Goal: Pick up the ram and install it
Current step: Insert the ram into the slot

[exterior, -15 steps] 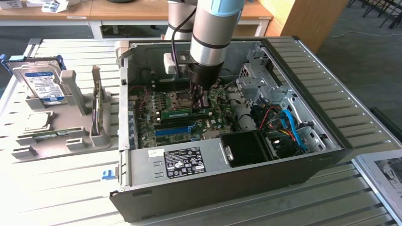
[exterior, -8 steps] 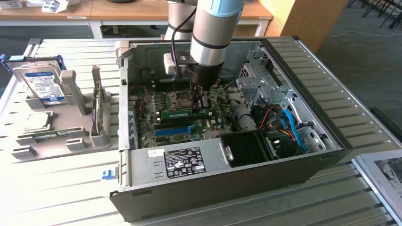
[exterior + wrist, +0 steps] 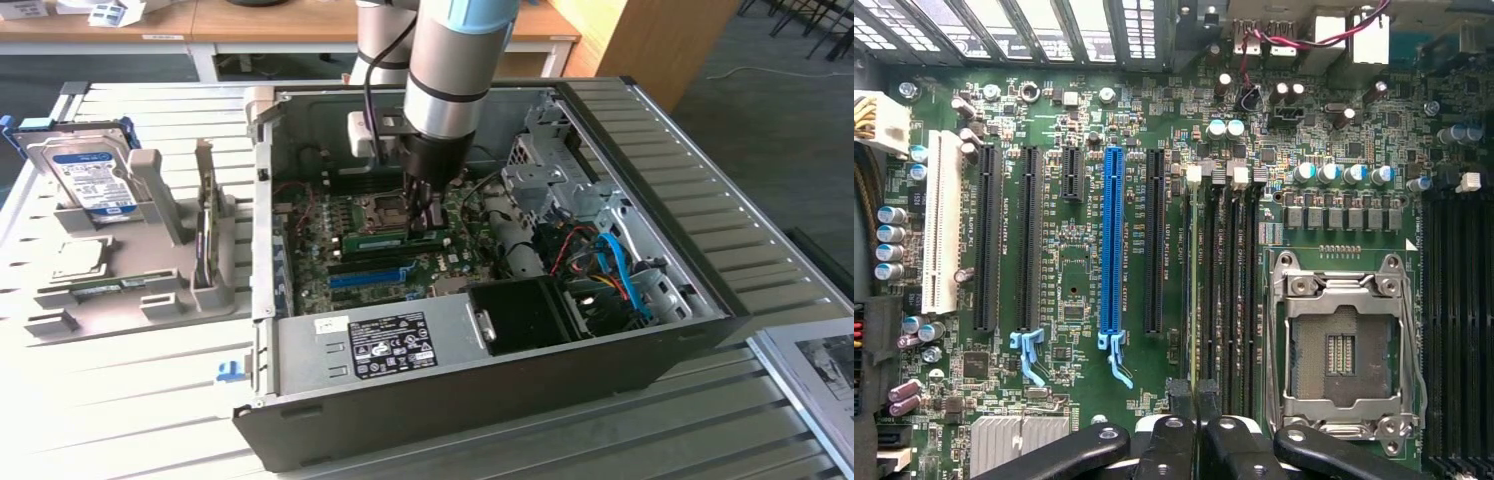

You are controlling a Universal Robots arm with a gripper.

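Black-fingered end effector [image 3: 1195,395] pinching thin green ram [image 3: 394,241] by its upper edge, holding stick edge-down along narrow black memory slots [image 3: 1239,270], beside square steel-framed CPU socket [image 3: 1344,345]. Open boxy computer case [image 3: 467,410] sitting on slatted metal counter [image 3: 134,420].

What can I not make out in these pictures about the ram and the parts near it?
- Exterior view: the black tool stands in front of part of the thin green ram stick, so whether it is fully seated is unclear.
- Wrist view: the stick shows edge-on; its chips and label cannot be seen.
- Exterior view: print on the blue-white label of the silver hard drive is too small.
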